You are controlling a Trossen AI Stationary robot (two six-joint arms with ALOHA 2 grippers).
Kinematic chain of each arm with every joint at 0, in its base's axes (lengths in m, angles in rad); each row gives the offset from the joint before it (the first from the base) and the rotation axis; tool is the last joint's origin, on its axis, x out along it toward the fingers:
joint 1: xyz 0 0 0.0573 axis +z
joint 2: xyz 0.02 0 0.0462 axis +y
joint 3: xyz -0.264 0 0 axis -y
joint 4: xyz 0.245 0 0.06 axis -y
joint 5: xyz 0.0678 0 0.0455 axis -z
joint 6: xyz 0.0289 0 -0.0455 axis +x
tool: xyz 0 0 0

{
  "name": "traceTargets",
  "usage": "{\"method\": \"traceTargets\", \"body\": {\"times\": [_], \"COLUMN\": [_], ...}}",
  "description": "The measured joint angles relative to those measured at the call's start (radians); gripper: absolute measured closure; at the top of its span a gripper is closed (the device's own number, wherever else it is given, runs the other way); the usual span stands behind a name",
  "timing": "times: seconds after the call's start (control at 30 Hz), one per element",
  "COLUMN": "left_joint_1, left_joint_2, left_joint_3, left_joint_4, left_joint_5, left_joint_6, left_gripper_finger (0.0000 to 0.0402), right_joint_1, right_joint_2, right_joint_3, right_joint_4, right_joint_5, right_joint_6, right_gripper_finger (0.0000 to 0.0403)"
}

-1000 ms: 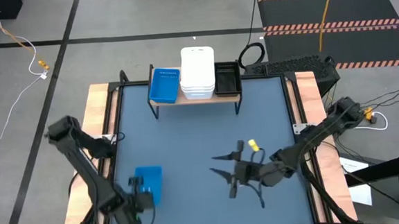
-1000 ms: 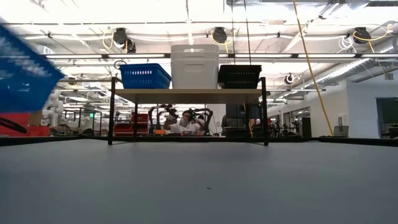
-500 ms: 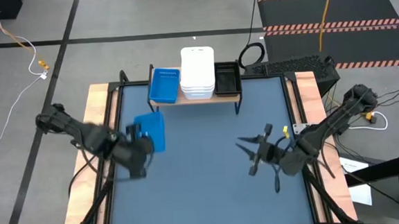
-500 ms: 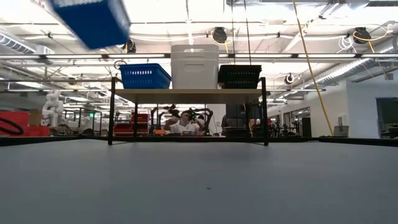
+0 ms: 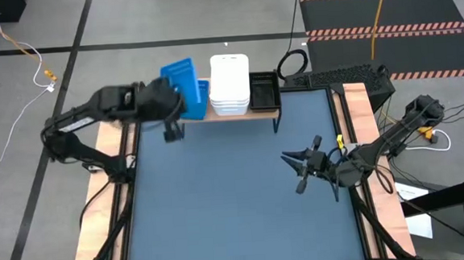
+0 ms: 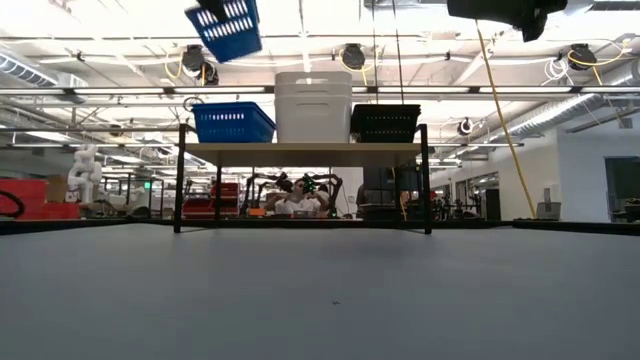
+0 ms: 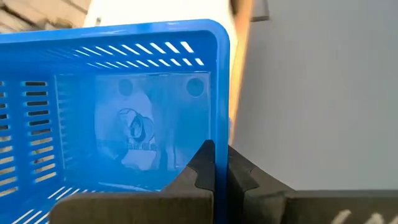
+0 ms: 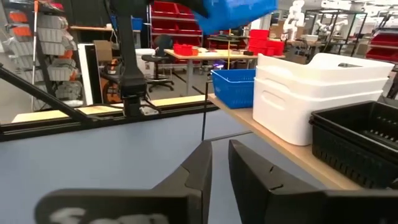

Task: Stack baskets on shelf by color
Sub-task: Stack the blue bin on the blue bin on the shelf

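One blue basket (image 5: 181, 86) hangs in the air, tilted, in the left hand (image 7: 214, 171), whose fingers are pinched shut on its rim wall. It sits just above the blue basket on the shelf (image 5: 201, 100), at the left end of the light-wood shelf (image 5: 239, 113). Beside that stand the white baskets (image 5: 230, 83) in a stack, then the black baskets (image 5: 263, 92) at the right end.

The carried basket looks light and stiff, thin slotted plastic, likely a bit slick. A pinch on one wall lets it swing, so it should be levelled before it is nested. The rim is the sensible place to hold.

Room is tight on one side: the white stack rises right next to the blue spot, and the shelf edge is close. Above and to the left is free air.

The right hand (image 5: 299, 168) hovers over the right side of the desk (image 5: 220, 195), well apart from the shelf, its fingers nearly together and holding nothing.
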Motion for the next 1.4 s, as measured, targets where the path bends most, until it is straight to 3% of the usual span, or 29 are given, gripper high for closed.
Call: {"method": "traceTargets", "body": {"times": [0.17,0.37,0.77,1.03,1.17,1.4], "left_joint_1": [0.168,0.265,0.287,0.287,0.297,0.314], "left_joint_2": [0.077,0.186,0.255,0.249,0.249,0.249], "left_joint_3": [-0.002,-0.002,-0.002,-0.002,-0.002,-0.002], "left_joint_4": [0.015,-0.045,-0.114,-0.094,-0.003,-0.015], "left_joint_5": [0.129,0.162,0.261,0.271,0.260,0.256], "left_joint_6": [0.091,0.243,0.358,0.303,0.223,0.206], "left_gripper_finger": [0.0401,0.0401,0.0392,0.0378,0.0348,0.0249], "right_joint_1": [0.000,0.001,0.001,0.001,0.001,0.009], "right_joint_2": [0.000,0.000,0.001,0.001,0.001,0.001], "right_joint_3": [0.000,0.000,0.000,0.000,0.000,0.000], "right_joint_4": [0.001,0.000,-0.012,-0.019,-0.019,-0.023], "right_joint_5": [-0.028,-0.031,-0.078,-0.078,-0.078,-0.079], "right_joint_6": [0.000,0.000,-0.004,0.001,0.008,0.021], "right_gripper_finger": [0.0360,0.0360,0.0360,0.0360,0.0360,0.0360]}}
